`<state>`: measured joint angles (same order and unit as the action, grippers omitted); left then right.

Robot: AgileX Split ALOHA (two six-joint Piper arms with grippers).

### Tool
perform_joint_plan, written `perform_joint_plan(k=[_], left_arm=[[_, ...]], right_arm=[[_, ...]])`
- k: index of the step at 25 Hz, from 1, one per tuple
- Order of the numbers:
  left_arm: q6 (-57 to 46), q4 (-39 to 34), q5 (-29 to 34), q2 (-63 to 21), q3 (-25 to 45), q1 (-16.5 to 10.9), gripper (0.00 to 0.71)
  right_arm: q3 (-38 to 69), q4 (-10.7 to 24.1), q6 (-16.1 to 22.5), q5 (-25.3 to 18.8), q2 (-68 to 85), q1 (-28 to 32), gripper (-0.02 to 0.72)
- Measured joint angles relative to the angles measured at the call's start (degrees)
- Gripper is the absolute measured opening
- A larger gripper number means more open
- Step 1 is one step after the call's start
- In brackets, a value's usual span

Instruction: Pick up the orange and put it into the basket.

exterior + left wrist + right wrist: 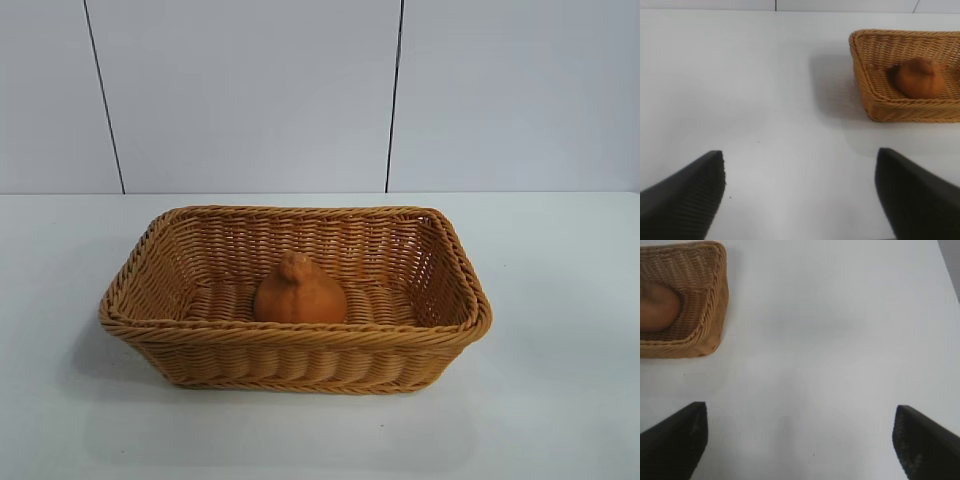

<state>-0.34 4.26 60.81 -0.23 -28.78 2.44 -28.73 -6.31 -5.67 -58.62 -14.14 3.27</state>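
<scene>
- The left tool (800,192) hangs over bare worktop (765,100), fingers spread wide and holding nothing.
- The right tool (800,440) hangs likewise, fingers wide apart and empty.
- The orange (299,291) sits upright on the floor of the basket (300,345), seemingly near the front wall.
- The worktop is plain matte white, unmarked.
- Behind it stand pale wall panels (250,90) with dark seams; no writing is legible.

The right claw (800,440) hangs wide open over bare white tabletop (840,340); well ahead, off to one side, the basket (710,310) holds the orange (657,307).
</scene>
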Motion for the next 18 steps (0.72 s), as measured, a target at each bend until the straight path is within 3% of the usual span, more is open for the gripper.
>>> perform_joint_plan(k=[10, 18], left_arm=[[0.0, 0.0, 0.0, 0.0, 0.0, 0.0, 0.583], [0.0, 0.0, 0.0, 0.0, 0.0, 0.0, 0.583]], right_arm=[[0.65, 0.0, 0.0, -0.13, 13.37, 0.0, 0.694], [0.65, 0.06, 0.0, -0.08, 14.48, -1.25, 0.694]])
